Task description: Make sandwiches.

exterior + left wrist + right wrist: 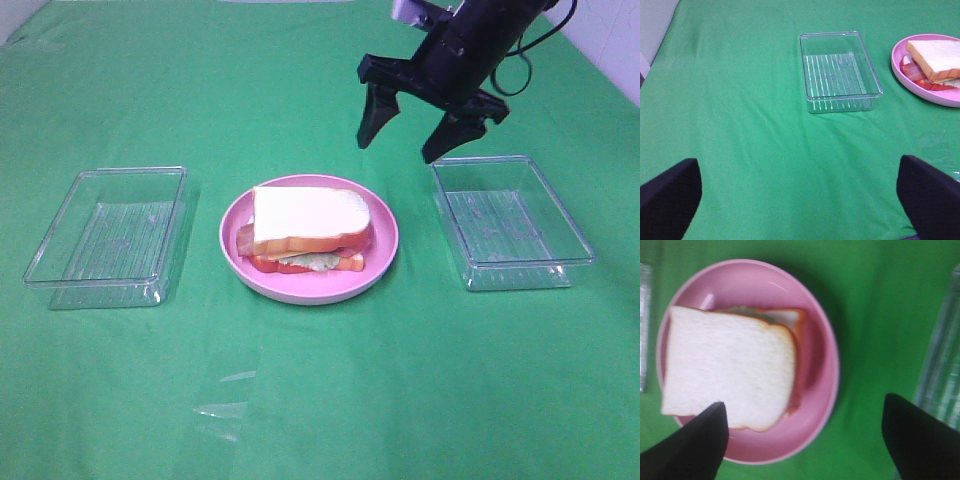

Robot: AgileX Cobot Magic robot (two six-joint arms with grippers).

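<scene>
The sandwich (306, 226) is a stack on a round pink plate (385, 245) at the table's middle: a white bread slice with orange-brown crust on top, reddish strips and a bit of green lettuce (312, 262) under it, another slice at the bottom. It also shows in the right wrist view (730, 372) and at the edge of the left wrist view (935, 57). My right gripper (408, 135) is open and empty in the air, behind and right of the plate. My left gripper (800, 200) is open and empty above the cloth; it is out of the high view.
A clear empty plastic box (112, 235) stands left of the plate, also in the left wrist view (837, 72). A second clear empty box (510, 220) stands right of the plate. A green cloth (320, 400) covers the table.
</scene>
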